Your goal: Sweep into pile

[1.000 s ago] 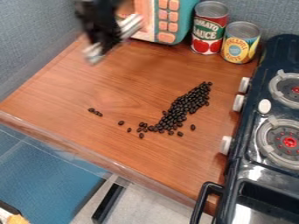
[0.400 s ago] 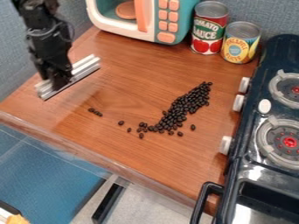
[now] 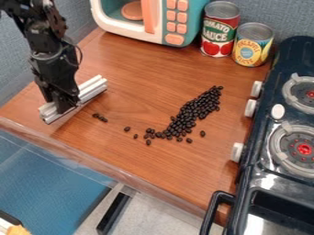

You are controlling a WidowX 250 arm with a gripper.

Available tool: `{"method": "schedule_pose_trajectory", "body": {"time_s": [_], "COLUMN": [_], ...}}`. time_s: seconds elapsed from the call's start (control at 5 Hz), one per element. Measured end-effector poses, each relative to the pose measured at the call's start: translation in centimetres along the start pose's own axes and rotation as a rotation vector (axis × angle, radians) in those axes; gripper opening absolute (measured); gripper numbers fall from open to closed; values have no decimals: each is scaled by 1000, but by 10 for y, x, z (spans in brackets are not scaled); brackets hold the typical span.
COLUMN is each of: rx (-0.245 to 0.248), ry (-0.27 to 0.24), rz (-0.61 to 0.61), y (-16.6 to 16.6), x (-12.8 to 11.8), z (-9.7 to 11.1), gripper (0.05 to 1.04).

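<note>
The gripper (image 3: pixel 65 104), clamped on a silvery bar (image 3: pixel 93 88), has shifted slightly towards the front of the counter (image 3: pixel 141 69); beans (image 3: pixel 191 113) lie scattered. Two cans (image 3: pixel 218 33) bear lettered labels.

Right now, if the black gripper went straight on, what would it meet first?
Pointing down, the gripper would likely bring its silver ridged bar onto the brown wooden counter first; depth is unclear.
</note>
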State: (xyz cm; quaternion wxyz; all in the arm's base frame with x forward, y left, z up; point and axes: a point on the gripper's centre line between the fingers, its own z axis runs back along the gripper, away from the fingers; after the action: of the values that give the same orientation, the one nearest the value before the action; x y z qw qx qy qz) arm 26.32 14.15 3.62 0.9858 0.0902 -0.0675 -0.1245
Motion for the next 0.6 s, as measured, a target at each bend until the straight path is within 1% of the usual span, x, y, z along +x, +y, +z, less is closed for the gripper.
{"method": "schedule_pose_trajectory", "body": {"time_s": [0.2, 0.4, 0.6], "rx": [6, -9, -37], "ry": [3, 6, -4], "rz": [17, 21, 45], "y": [-6, -14, -29], "x": [-4, -6, -5], "z": [-5, -8, -4], "gripper": [351, 351, 351]}}
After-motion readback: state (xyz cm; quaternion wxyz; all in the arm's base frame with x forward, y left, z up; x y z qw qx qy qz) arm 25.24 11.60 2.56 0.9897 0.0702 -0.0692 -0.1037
